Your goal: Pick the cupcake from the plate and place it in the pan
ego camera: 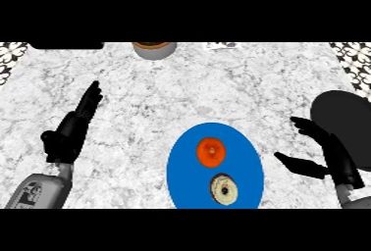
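cupcake [225, 190] sits on the near part of the blue plate [185, 166], pale and round with a dark centre, just beside an orange round thing [211, 151] that lies further from me on the same plate. my right robot hand [334, 157] hovers to the right of the plate, between it and the dark pan [344, 115] at the right edge of the tabletop [145, 98]. its fingers are straight and spread from the thumb, holding nothing. my left robot hand [69, 132] rests open at the left, fingers up, well apart from everything.

i judge the cupcake to be light and soft. its top would smear or crush if pressed, and its sides would give under a squeeze. so i would take it low on the sides, thumb on one flank and fingers on the other, coming in from the right so that i do not knock the orange round thing. the plate looks smooth, so a sideways nudge could slide the cupcake before i close on it. nothing is picked up yet, and the pan shows nothing inside.
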You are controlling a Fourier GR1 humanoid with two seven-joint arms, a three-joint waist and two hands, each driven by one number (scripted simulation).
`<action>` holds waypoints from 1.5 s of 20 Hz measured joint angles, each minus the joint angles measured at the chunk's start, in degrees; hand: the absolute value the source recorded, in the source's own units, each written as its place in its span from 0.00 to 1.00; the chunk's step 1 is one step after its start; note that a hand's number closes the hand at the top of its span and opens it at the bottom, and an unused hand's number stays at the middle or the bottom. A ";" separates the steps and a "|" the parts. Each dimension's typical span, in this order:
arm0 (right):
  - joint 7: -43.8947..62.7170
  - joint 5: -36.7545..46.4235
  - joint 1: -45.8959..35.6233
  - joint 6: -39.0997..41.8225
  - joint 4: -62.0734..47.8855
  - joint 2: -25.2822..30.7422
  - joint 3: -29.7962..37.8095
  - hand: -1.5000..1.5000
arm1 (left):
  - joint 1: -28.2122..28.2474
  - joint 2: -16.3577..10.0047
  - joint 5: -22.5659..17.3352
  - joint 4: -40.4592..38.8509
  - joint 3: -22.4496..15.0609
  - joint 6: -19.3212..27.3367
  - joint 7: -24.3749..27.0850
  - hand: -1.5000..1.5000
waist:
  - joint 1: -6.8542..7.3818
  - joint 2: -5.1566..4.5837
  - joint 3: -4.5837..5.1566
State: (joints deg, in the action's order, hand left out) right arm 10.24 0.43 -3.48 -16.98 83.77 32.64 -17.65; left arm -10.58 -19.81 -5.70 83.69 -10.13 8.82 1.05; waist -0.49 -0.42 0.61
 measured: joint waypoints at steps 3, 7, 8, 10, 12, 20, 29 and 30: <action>3.45 6.05 2.94 -10.72 0.77 -4.86 -1.53 0.00 | 0.64 -1.03 -0.77 0.70 -0.98 -2.34 -3.14 0.50 | -0.28 0.43 -0.29; 9.29 14.27 8.73 -18.58 5.98 -9.32 -7.11 0.00 | 0.85 -0.58 -0.51 2.27 -2.22 -3.33 -6.34 0.50 | -0.21 0.58 -0.45; 12.26 16.29 9.18 -18.25 7.37 -9.25 -8.85 0.00 | 0.85 -0.47 -0.27 2.68 -2.46 -3.33 -6.89 0.50 | -0.10 0.59 -0.45; 18.66 19.52 8.59 -15.86 8.72 -8.10 -11.09 0.00 | 0.16 -0.78 -0.38 3.15 -2.27 -3.83 -8.15 0.50 | 0.19 0.56 -0.45; 25.70 23.06 7.33 -12.70 10.78 -6.53 -13.10 0.00 | -0.10 -0.85 -0.56 3.69 -2.23 -4.19 -9.11 0.50 | 0.42 0.59 -0.41; 48.48 21.45 -2.78 9.30 16.40 -3.48 -17.27 0.00 | -0.53 -0.85 -0.45 4.83 -2.49 -5.23 -10.47 0.50 | 1.77 0.31 -0.37; 57.93 7.32 -14.16 22.03 12.18 -9.96 -19.31 0.00 | -1.36 -0.81 -0.89 4.71 -1.79 -6.28 -11.61 0.50 | 2.21 0.22 -0.43; 58.53 6.39 -15.34 22.59 11.28 -10.52 -19.35 0.00 | -1.32 -0.85 -0.69 4.98 -1.81 -6.27 -11.69 0.50 | 2.16 0.25 -0.44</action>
State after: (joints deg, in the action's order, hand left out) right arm 68.77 6.82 -18.82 5.61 95.05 22.12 -37.00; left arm -11.90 -20.67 -6.40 88.67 -11.94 2.56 -10.65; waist 1.67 -0.16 0.17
